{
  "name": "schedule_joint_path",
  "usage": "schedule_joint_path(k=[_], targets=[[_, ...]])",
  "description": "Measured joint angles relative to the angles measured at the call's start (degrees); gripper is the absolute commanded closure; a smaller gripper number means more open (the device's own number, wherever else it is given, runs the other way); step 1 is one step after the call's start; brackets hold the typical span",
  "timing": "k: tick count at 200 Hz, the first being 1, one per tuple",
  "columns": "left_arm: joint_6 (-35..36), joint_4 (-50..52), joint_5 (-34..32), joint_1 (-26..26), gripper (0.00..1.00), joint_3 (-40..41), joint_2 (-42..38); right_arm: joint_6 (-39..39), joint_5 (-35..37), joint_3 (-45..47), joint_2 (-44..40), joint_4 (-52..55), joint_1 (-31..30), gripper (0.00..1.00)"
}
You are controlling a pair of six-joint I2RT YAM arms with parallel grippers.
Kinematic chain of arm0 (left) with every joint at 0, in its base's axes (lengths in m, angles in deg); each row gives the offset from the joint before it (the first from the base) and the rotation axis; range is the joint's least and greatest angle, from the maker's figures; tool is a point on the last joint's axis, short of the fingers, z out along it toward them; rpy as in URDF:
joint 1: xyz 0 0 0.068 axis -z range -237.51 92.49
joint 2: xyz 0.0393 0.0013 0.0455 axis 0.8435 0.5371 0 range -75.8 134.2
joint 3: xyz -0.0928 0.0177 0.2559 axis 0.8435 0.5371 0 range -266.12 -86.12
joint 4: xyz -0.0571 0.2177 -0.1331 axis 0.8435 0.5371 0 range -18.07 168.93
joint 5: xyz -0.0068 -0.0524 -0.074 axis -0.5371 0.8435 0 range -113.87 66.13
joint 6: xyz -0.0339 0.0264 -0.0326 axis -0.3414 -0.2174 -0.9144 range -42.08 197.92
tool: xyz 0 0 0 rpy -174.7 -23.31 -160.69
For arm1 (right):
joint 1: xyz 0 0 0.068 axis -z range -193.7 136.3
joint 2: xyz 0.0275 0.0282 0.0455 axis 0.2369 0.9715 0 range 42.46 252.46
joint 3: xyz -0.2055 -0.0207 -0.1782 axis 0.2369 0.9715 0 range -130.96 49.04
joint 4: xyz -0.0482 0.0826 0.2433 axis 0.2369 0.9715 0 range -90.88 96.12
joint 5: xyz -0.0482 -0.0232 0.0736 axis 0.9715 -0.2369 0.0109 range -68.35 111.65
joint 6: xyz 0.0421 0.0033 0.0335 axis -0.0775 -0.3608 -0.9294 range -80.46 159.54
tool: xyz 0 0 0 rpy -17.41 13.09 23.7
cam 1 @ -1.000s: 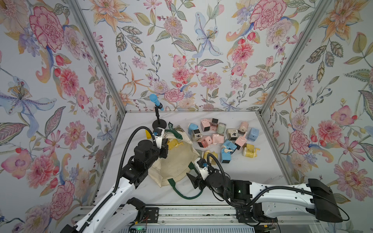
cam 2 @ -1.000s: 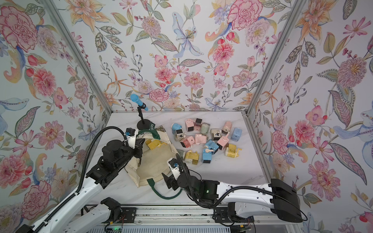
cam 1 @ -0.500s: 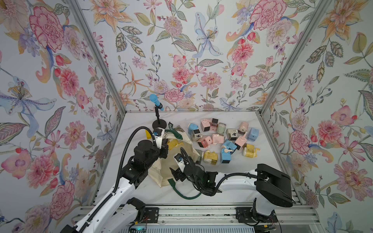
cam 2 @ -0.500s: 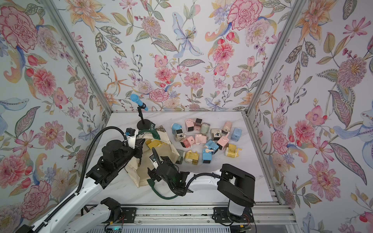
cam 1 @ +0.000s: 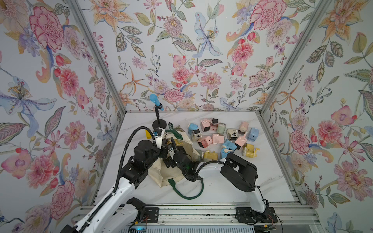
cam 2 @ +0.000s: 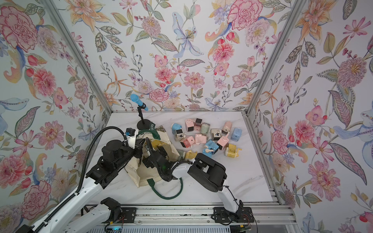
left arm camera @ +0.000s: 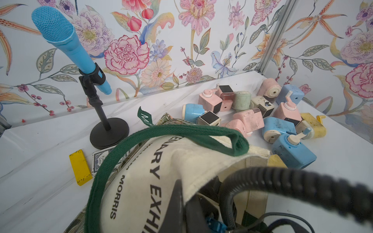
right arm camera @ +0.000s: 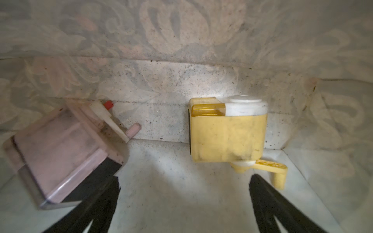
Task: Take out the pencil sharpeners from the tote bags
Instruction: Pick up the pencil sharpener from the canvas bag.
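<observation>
The tote bag (cam 1: pixel 163 175) lies slumped on the worktop (cam 1: pixel 232 191). The left jaws are clenched on its cream rim, holding the mouth raised. The right jaws reach inside the bag, spread wide and grasping nothing. Ahead of them, at the bag's bottom, lie a yellow pencil sharpener (right arm camera: pixel 228 137) and a pink pencil sharpener (right arm camera: pixel 60 149). Just beside the bag, outside it, sits a heap of pencil sharpeners (cam 1: pixel 218 138).

Blue microphone (left arm camera: pixel 60 38) clipped on black stand (left arm camera: pixel 109 134), rear of bench (left arm camera: pixel 36 141). Yellow bar (left arm camera: pixel 80 169) flat near stand's base; card deck (left arm camera: pixel 100 159) nearer still.
</observation>
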Motion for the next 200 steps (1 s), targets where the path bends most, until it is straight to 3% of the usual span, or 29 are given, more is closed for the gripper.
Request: schedule_joint_path(k=[88,119,200], targets=[[-0.15,-0.02,-0.04,-0.35,1.00,0.00,0.00,0.37,0.04,-10.49,7.02,2.08,3.85,0.00],[-0.17,-0.02,-0.13,-0.55,1.00,0.00,0.00,-0.20,-3.96,-13.90,8.57,4.48,5.86,0.01],[-0.24,0.44,-0.81,-0.85,1.00,0.00,0.02,-0.92,-14.36,-23.12,14.36,12.94,7.74,0.16]])
